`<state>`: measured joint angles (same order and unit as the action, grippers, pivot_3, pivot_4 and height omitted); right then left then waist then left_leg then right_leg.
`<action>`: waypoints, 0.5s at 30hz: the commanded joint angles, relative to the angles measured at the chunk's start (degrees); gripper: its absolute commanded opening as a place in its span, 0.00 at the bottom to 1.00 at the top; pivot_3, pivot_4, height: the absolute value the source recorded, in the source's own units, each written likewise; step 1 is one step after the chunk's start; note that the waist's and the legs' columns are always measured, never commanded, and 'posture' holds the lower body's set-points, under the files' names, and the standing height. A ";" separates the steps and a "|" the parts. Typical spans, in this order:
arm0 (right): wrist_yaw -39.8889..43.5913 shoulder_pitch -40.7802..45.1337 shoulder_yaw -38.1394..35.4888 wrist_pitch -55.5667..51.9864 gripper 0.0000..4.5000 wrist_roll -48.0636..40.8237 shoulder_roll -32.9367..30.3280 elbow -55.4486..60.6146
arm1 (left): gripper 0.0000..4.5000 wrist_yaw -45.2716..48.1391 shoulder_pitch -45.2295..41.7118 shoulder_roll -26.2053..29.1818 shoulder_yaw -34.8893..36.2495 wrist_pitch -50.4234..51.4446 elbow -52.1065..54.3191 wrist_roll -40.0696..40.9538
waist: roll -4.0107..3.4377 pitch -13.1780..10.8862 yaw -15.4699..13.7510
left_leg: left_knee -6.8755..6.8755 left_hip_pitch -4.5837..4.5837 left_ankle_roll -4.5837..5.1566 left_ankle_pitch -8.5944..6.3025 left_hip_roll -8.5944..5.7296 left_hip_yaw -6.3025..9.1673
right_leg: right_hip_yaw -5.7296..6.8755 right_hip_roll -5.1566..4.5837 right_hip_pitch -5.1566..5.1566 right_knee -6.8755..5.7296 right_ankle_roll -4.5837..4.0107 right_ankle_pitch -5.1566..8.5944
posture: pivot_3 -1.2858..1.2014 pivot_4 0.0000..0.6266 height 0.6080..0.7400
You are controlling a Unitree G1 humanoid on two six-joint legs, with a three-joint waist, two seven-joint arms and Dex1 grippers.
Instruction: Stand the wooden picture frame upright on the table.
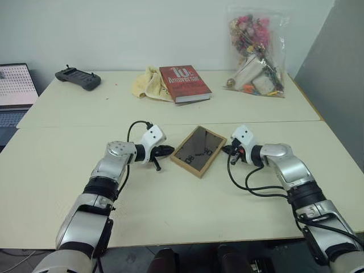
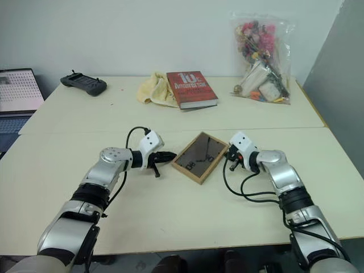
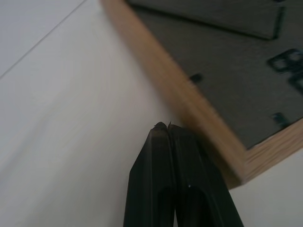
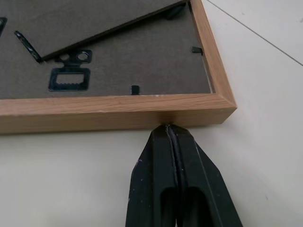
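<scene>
Two sections make up the table (image 1: 170, 193) we are working at, with a seam running across between them. Starting at the far left, we see a laptop (image 1: 16, 85) just off the table's edge, then a black controller (image 1: 78, 78) on the far section. Further along the far section lie a yellow cloth (image 1: 148, 84) and a red book (image 1: 184, 83) resting partly on it. On the near section, our left gripper (image 1: 165, 151) has its two black fingers pressed together with nothing between them; in the left wrist view the fingertips (image 3: 162, 130) sit just beside the wooden edge of the wooden picture frame (image 1: 199, 150), and we cannot tell whether they touch it. That frame lies flat, face down, in the middle of the near section, turned at an angle, its dark grey back panel and folded stand facing up. On its other side, our right gripper (image 1: 228, 150) is likewise closed on nothing, and in the right wrist view its fingertips (image 4: 166, 130) meet the frame's light wood border near a corner. At the far right of the far section, a clear plastic bag (image 1: 257, 52) of mixed items stands by the wall.
</scene>
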<state>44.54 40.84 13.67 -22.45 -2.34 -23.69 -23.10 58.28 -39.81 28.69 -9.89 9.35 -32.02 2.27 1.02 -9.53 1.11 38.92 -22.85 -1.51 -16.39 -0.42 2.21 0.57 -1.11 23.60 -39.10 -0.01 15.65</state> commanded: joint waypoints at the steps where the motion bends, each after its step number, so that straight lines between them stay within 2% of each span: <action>1: 0.26 4.01 -0.13 2.26 0.00 0.11 2.55 -0.86 | 0.03 2.48 4.04 0.81 -1.23 5.13 13.30 1.77 | -0.02 0.01 0.49 | -0.01 0.00 0.00 0.00 -0.01 -0.01 | -0.02 0.00 0.00 -0.01 0.00 0.00 | 0.52 0.24 1.00; 8: 5.39 3.91 1.41 3.13 0.00 0.04 3.99 0.29 | 0.03 4.21 12.26 4.29 -0.67 16.64 33.11 5.01 | -0.02 0.01 0.54 | -0.02 -0.01 0.04 -0.02 0.00 0.03 | 0.01 -0.01 -0.01 0.00 0.00 0.00 | 0.52 0.24 1.00; 15: 15.17 -0.23 3.92 -0.30 0.00 -2.01 0.73 9.19 | 0.03 5.24 19.28 9.67 0.39 26.18 47.11 8.84 | -0.03 0.01 0.51 | -0.02 0.02 0.23 -0.13 0.00 0.06 | 0.02 -0.01 -0.05 0.02 0.00 0.00 | 0.52 0.24 1.00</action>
<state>55.54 41.57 15.68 -21.57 -2.25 -23.20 -18.37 63.05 -21.06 37.42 -10.87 33.22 9.30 8.40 0.99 -9.53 1.62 38.90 -22.81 -1.28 -16.53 -0.42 2.29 0.58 -1.11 23.54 -39.06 -0.01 15.65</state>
